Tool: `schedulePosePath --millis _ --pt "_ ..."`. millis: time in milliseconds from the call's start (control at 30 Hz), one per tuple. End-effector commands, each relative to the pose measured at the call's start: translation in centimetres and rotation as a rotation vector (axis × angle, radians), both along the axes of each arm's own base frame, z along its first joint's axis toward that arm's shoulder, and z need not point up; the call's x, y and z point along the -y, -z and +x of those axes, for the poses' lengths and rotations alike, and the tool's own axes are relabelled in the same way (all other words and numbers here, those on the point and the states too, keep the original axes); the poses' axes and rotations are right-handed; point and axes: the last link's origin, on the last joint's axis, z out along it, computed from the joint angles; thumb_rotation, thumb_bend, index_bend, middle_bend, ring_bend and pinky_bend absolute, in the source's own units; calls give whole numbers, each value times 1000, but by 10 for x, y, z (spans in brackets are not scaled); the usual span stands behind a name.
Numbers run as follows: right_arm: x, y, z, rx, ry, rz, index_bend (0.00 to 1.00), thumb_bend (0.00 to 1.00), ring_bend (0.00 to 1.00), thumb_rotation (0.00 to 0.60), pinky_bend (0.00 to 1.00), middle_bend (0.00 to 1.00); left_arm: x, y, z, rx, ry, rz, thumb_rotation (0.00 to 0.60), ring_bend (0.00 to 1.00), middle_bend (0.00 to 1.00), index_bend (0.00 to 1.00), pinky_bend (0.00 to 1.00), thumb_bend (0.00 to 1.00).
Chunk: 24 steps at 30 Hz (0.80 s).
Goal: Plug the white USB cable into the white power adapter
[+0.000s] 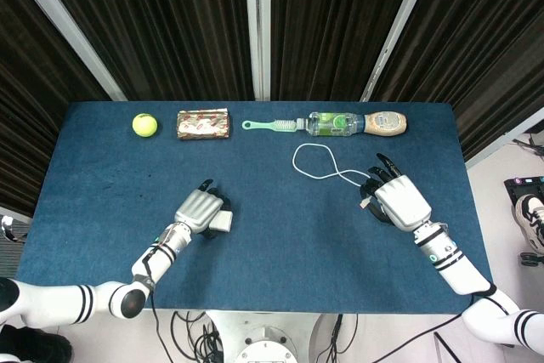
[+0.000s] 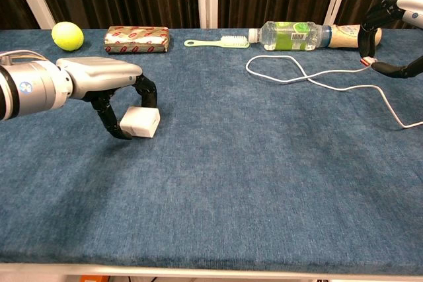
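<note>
Fingers (image 2: 129, 107) of the left hand (image 1: 199, 211) are curled down around the white power adapter (image 2: 140, 121), thumb on its near side and the others at its far edge. The adapter appears to rest on the blue table (image 2: 264, 183); whether the grip is firm or only enclosing cannot be settled from the chest view. This posture suits securing the block before lifting it.

Right hand (image 1: 398, 200) holds the plug end of the white USB cable (image 2: 310, 78) pinched between thumb and a finger, clear of the table, its remaining fingers spread. The cable trails from the plug in a loop across the cloth toward the back row, slack enough to allow travel.

Adapter and plug are well apart, on opposite sides of the table; mating has not begun. Judged stage: both parts being taken in hand ahead of bringing them together.

Along the rear edge lie a tennis ball (image 1: 144, 125), a wrapped packet (image 1: 203, 123), a green brush (image 1: 270, 126) and a plastic bottle (image 1: 357, 123), none near either hand
</note>
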Motion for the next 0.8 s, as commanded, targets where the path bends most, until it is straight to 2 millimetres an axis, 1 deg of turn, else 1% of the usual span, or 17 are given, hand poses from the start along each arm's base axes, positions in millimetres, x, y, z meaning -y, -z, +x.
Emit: schedulePosePath --millis 33,100,200,300,400,533,700,800 --pt "0 1 0 0 1 1 596 401 226 600 45 477 -3 1 0 12 -6 17 600 243 398 412 68 162" --pt "-1 1 0 2 3 2 596 402 226 600 45 477 -6 1 -1 19 -14 27 600 272 434 438 83 162" --pt "0 4 1 6 9 6 597 405 230 600 47 477 -8 -1 -1 38 -32 44 600 299 458 461 97 166" --pt "0 10 4 7 28 28 596 411 230 600 49 478 -7 -3 0 53 -43 52 600 313 470 472 101 169" --pt "2 18 11 14 33 42 599 419 232 600 49 480 -6 -4 2 57 -45 63 600 327 480 478 103 172" --pt "6 33 31 45 39 71 611 432 242 600 50 485 -5 -9 8 63 -49 74 595 328 481 480 105 172" --pt "11 50 61 51 21 92 622 449 284 600 67 521 -5 -16 17 67 -56 103 539 328 481 481 107 171" --pt "16 61 79 41 19 103 624 449 286 600 71 522 -6 -22 24 65 -61 127 522 328 481 481 107 172"
